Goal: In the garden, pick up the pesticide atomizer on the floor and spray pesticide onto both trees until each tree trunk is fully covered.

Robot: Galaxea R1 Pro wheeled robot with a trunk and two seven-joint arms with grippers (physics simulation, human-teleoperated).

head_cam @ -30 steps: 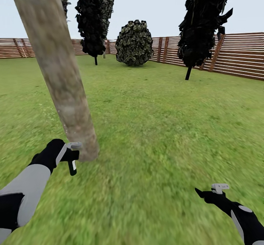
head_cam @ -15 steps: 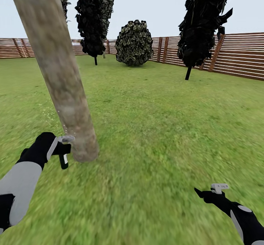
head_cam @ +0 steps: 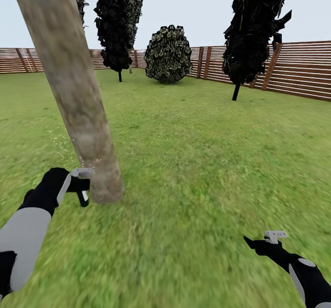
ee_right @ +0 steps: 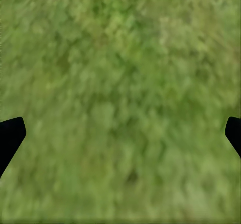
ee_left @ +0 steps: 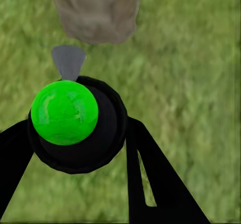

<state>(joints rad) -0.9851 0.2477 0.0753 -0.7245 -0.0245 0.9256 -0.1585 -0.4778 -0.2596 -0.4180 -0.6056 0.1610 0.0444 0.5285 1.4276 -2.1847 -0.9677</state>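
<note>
Risk first: left hand [head_cam: 79, 183] is gripping the small black spray bottle with green rounded top and grey nozzle, fingers clamped on its body, and the nozzle is sitting just beside the base of the leaning mottled grey-brown tree trunk [head_cam: 78, 110]. At this range spray is likely landing on one low patch only, leaving the upper trunk and far side uncovered. Tiny white specks are showing on the bark just above the hand. Bumping the trunk could be twisting the bottle in the grip. In the left wrist view the bottle's green spot [ee_left: 64, 112] is facing the camera, grey nozzle [ee_left: 68, 62] pointing at the trunk base [ee_left: 95, 13]. Contents of the bottle: cannot tell. Right hand [head_cam: 257, 242] is hanging spread open and empty over green grass lawn [head_cam: 207, 160], well apart from the trunk.
</note>
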